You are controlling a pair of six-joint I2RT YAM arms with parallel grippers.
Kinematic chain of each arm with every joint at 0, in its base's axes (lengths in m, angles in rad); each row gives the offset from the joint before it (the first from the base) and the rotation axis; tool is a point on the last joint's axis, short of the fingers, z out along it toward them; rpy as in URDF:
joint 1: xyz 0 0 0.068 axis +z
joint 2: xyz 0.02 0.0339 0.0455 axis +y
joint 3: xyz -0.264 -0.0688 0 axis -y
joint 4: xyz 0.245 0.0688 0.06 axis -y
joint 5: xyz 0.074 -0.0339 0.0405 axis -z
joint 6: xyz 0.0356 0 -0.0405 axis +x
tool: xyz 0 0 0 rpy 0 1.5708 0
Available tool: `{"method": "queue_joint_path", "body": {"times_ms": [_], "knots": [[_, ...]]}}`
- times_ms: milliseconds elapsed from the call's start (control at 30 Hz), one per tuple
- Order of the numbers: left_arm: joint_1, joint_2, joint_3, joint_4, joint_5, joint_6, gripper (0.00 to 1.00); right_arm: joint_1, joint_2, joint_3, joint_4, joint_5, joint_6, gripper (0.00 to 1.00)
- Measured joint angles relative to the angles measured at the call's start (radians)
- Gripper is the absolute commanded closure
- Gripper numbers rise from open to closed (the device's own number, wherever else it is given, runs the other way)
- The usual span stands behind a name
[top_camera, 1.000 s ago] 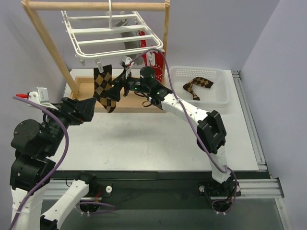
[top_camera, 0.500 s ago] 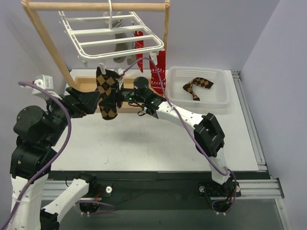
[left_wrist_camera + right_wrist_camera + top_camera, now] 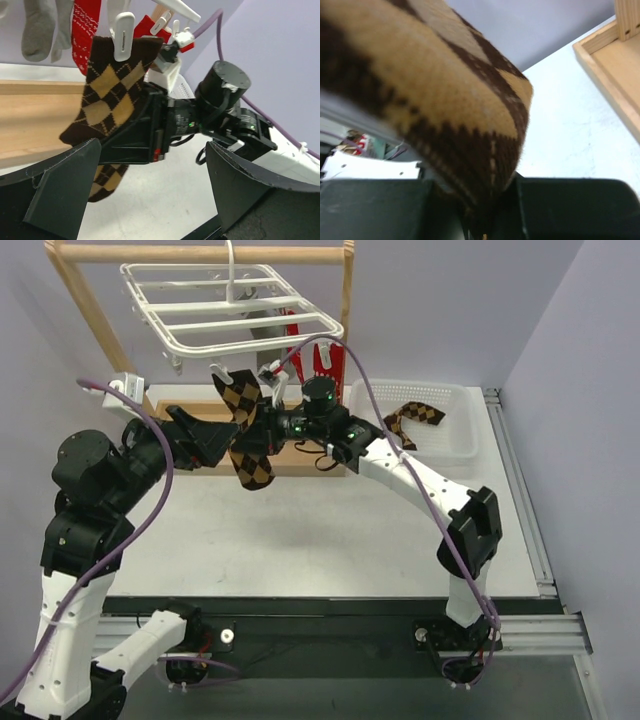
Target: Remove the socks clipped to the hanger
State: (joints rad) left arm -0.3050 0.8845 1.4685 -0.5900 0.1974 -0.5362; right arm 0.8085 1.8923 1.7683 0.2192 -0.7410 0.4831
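Our right gripper (image 3: 262, 432) is clamped tight on the argyle sock (image 3: 112, 90). The sock has tan diamonds on dark brown and hangs tilted from a white clip (image 3: 123, 31) at the near rim of the white hanger (image 3: 250, 340). Our left gripper (image 3: 200, 437) stands wide just left of it. Red socks (image 3: 325, 365) hang farther back, and another argyle sock (image 3: 415, 418) lies in the white basket (image 3: 450, 390) on the right.
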Motion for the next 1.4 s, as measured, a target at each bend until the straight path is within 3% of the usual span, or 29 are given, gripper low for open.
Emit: {"method": "queue_joint_path", "body": {"times_ms": [267, 400, 633, 867, 1000, 1133, 1267, 1400], "knots": [[0.053, -0.001, -0.083, 0.146, 0.045, -0.068, 0.07, -0.071, -0.154, -0.062, -0.092, -0.197, 0.049, 0.99], [0.101, -0.046, -0.279, 0.391, 0.074, -0.227, 0.13, -0.087, -0.191, -0.096, -0.095, -0.296, 0.077, 0.98], [0.112, -0.031, -0.552, 0.851, 0.104, -0.432, 0.07, -0.088, -0.227, -0.191, -0.072, -0.385, 0.137, 0.98], [0.116, -0.020, -0.563, 1.109, 0.133, -0.525, 0.03, -0.088, -0.241, -0.317, 0.259, -0.446, 0.416, 0.99], [0.117, 0.032, -0.555, 1.223, 0.155, -0.614, 0.06, -0.094, -0.231, -0.336, 0.539, -0.476, 0.631, 1.00], [0.117, 0.092, -0.543, 1.237, 0.159, -0.660, 0.11, -0.096, -0.214, -0.336, 0.700, -0.486, 0.755, 1.00], [0.117, 0.115, -0.517, 1.223, 0.158, -0.663, 0.13, -0.097, -0.206, -0.336, 0.710, -0.487, 0.776, 1.00], [0.117, 0.138, -0.481, 1.244, 0.159, -0.662, 0.19, -0.095, -0.216, -0.325, 0.515, -0.462, 0.632, 1.00]]}}
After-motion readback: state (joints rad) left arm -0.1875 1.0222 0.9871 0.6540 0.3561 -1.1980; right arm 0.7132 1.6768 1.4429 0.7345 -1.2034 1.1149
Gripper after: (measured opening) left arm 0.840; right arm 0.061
